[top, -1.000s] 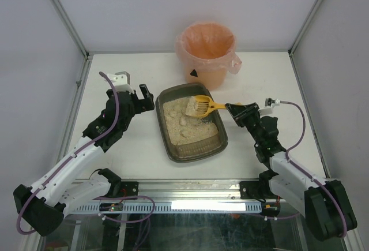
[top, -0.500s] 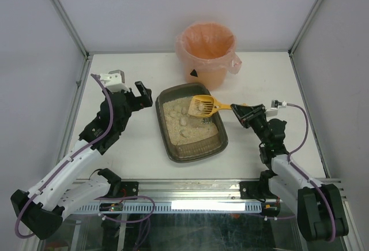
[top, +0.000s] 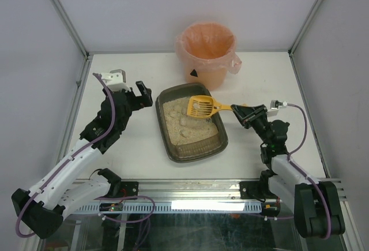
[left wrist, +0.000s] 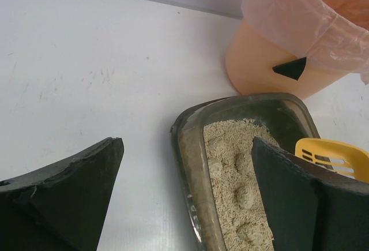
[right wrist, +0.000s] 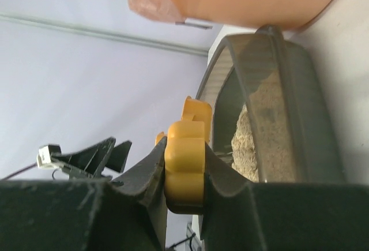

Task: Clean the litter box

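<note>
Right claw (top: 237, 108): clamped tight on the yellow scoop (top: 202, 107) handle, scoop head over the litter box (top: 196, 154), 12 o'clock end. Left claw (left wrist: 187, 144): wide open, empty, at box's 10 o'clock.

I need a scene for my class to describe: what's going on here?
The right gripper is shut on the handle of a yellow scoop held over the far end of the litter box. Clumps lie in it. The left gripper is open beside the box, holding nothing. An orange bucket stands behind.
</note>
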You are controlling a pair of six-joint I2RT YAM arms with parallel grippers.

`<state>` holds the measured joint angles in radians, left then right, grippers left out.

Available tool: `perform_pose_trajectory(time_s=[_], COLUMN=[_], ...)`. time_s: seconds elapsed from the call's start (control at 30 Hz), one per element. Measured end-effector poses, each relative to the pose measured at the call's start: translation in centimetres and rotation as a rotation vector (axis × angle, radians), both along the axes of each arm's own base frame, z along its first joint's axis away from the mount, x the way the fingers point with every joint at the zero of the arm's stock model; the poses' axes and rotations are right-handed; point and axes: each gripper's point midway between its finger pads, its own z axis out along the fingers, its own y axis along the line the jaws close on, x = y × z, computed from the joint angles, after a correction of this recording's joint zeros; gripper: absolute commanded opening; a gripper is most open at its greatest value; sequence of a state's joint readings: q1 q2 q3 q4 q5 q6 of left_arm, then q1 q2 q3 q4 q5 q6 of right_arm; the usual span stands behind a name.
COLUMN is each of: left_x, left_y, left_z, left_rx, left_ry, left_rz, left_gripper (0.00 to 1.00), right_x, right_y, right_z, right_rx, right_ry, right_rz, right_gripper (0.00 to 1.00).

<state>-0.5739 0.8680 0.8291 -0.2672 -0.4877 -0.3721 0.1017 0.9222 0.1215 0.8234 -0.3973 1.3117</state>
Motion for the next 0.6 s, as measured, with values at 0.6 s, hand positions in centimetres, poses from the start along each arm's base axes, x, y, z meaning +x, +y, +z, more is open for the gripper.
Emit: perform_pose_trajectory(time_s=[0.6], left_x=[0.4], left_y=[-1.6], left_z=[-3.6], left_rx=[0.077], left_ry=[0.112], left_rz=[-0.078], left_gripper=[0.95], right_x=[-0.5], right_y=[1.9], right_z=[-0.1], right_rx=[-0.023], right_ry=[0.006], right_rz=[0.110], right_gripper=[0.00])
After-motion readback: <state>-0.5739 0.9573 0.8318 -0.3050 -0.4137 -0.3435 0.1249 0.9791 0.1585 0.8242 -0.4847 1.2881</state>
